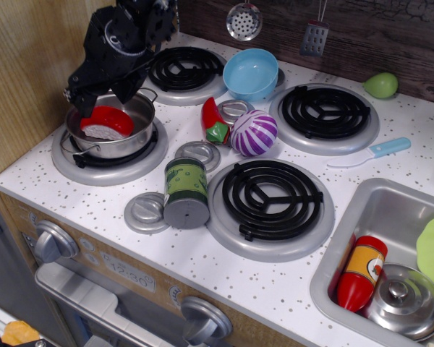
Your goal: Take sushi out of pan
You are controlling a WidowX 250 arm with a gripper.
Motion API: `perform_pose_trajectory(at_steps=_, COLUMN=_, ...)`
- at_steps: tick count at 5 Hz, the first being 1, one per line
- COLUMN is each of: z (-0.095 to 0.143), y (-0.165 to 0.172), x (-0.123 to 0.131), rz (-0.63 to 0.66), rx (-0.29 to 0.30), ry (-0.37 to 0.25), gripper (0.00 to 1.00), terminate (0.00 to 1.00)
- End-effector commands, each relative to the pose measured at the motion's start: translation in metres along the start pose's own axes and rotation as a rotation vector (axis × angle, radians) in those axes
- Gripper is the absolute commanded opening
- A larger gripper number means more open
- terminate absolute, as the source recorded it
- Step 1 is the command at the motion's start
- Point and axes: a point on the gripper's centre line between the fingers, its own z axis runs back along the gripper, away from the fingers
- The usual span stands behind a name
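Observation:
The sushi (105, 123), a glossy red piece with a white underside, lies inside the pan (127, 147). The pan is a small shiny steel pot with loop handles on the front left burner. My black gripper (100, 101) hangs just above the pan's far rim, right over the sushi. Its fingers (74, 101) are spread apart, one at each side of the sushi. It is open and holds nothing. The arm hides part of the pan's back rim.
A light blue bowl (252, 72) sits behind. A red-green pepper toy (215, 121), a purple striped ball (254, 133) and a green can (186, 191) stand mid-stove. The sink (390, 210) at right holds a red bottle (362, 273) and a steel lid (403, 300). A wooden wall lies left.

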Motion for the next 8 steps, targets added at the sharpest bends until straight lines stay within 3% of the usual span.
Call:
perform_pose_trajectory(at_steps=1, z=0.002, y=-0.002, x=0.014, rz=0.073, rx=-0.062, ry=-0.005, gripper=1.00, terminate=0.00)
perform_pose_trajectory(at_steps=2, z=-0.005, y=-0.005, x=0.012, rz=0.054, rx=-0.097, ry=0.019, gripper=1.00, terminate=0.00)
perform_pose_trajectory(at_steps=4, z=-0.014, y=-0.007, x=0.008, rz=-0.005, rx=-0.071, ry=0.150, gripper=1.00, terminate=0.00)
perform_pose_trajectory(at_steps=5, z=-0.013, y=-0.009, x=0.008, rz=-0.018, rx=-0.065, ry=0.151, gripper=0.00, terminate=0.00)
perform_pose_trajectory(at_steps=7, z=0.032, y=-0.009, x=0.033, rz=-0.112, rx=0.001, ry=0.020, gripper=0.00, terminate=0.00)
perform_pose_trajectory(at_steps=8, z=0.059, y=0.001, x=0.027, rz=-0.123, rx=0.070, ry=0.095, gripper=0.00, terminate=0.00)
